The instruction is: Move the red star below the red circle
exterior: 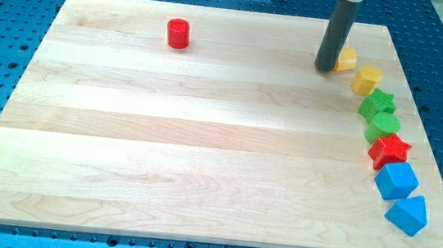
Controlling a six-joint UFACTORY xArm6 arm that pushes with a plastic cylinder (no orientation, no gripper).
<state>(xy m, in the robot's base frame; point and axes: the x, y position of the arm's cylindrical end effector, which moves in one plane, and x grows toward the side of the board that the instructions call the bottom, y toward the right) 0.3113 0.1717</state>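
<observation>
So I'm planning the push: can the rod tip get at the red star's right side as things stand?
Probably yes. My tip sits by the yellow block, and the red star, wedged between the green circle and blue block, has bare board on its right.

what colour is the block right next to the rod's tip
Yellow. In the camera view, the small yellow block sits just to the view's right of my tip.

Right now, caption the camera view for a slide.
My tip beside a yellow block, far from red star and red circle.
</observation>
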